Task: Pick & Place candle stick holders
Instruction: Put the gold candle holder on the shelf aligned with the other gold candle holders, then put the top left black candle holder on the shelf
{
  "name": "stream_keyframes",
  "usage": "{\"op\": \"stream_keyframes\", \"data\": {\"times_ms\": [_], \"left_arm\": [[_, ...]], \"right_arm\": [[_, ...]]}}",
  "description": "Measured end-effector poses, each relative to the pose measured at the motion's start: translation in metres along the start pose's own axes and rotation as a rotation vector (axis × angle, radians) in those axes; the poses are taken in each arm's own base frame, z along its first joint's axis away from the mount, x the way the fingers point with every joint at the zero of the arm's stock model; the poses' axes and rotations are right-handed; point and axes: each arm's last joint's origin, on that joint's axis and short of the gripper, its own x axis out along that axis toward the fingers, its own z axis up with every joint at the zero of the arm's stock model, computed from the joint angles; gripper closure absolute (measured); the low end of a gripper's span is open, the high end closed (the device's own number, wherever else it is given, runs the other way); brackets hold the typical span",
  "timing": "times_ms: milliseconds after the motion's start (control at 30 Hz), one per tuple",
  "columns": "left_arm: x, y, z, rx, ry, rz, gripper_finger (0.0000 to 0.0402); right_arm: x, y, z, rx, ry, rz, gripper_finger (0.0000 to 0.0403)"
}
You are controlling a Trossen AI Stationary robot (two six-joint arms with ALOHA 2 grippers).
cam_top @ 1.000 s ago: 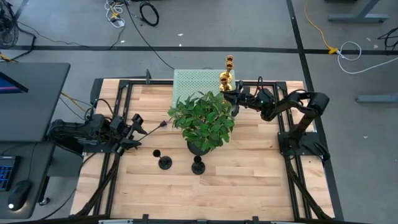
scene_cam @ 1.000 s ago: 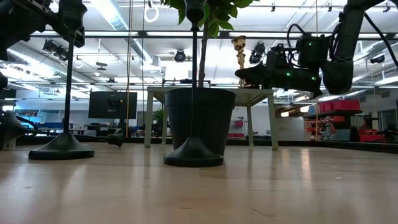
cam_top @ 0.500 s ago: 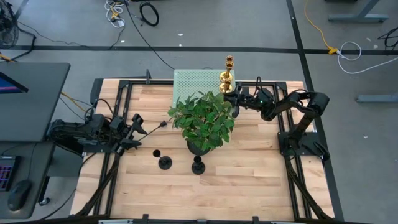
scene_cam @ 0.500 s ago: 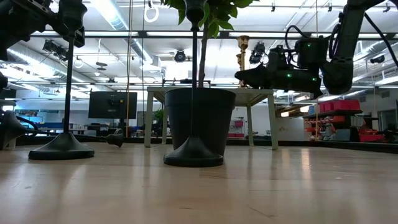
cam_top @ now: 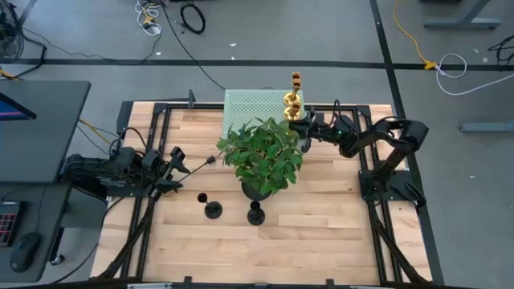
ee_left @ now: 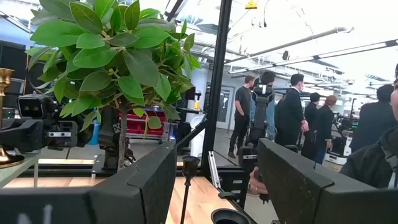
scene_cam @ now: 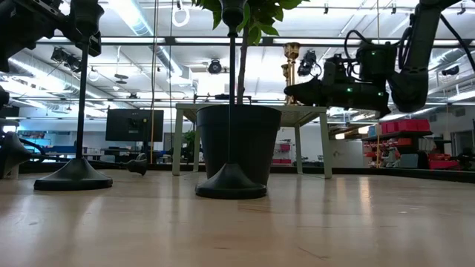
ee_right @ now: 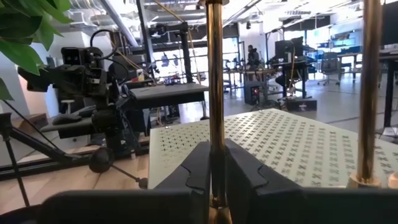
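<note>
Right gripper [cam_top: 299, 126]: mine, reaching across the back of the table toward the perforated pale green tray [cam_top: 250, 105]. My fingers [ee_right: 202, 163] are closed tight on the thin stem of a gold candlestick [ee_right: 215, 93], one finger on each side of it.
Held gold candlestick: upright in my grasp at the tray's right end, beside the plant; in the high view it shows at [cam_top: 291, 105]. I cannot tell whether its base touches the tray.
Second gold candlestick [cam_top: 296, 79]: upright just behind the held one, at the tray's far right corner; in my right wrist view its stem [ee_right: 368, 87] rises beside the held one, its foot on the tray.
Left gripper [cam_top: 178, 167]: mine, waiting raised at the table's left side. Its two dark fingers [ee_left: 152, 180] stand apart with nothing between them.
Black candlesticks: one [cam_top: 212, 209] and another [cam_top: 255, 213] stand upright on the wooden table [cam_top: 321, 233], side by side toward the front, just in front of the plant pot and well apart from the tray.
Potted plant [cam_top: 262, 154]: leafy green, in a black pot at mid-table, between my two arms.
Low view: the two black bases [scene_cam: 73, 176] and [scene_cam: 231, 182] sit on the wood; the gold pair [scene_cam: 290, 61] shows high beside my right gripper [scene_cam: 297, 90].
Room beyond: several people [ee_left: 289, 117] stand in the background.
</note>
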Motion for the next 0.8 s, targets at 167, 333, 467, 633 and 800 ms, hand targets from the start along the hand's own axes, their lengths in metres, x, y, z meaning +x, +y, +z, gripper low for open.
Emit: {"op": "stream_keyframes", "data": {"times_ms": [167, 333, 467, 633, 800], "left_arm": [[0.0000, 0.0000, 0.0001, 0.000, 0.000, 0.000, 0.0175], [0.0000, 0.0000, -0.0001, -0.001, 0.001, 0.000, 0.0175], [0.0000, 0.0000, 0.0000, -0.001, 0.000, 0.000, 0.0175], [0.0000, 0.0000, 0.0000, 0.000, 0.000, 0.000, 0.0175], [0.0000, 0.0000, 0.0000, 0.000, 0.000, 0.000, 0.0175]], "right_arm": [[-0.0025, 0.0016, 0.0028, -0.007, -0.003, 0.001, 0.0364], [-0.0025, 0.0008, 0.0029, -0.014, -0.006, -0.023, 0.0364], [-0.0026, 0.0009, 0.0032, -0.016, -0.009, -0.021, 0.0364], [-0.0025, 0.0012, 0.0033, -0.018, -0.009, -0.014, 0.0350], [-0.0025, 0.0012, 0.0034, -0.012, -0.010, -0.014, 0.0306]]}}
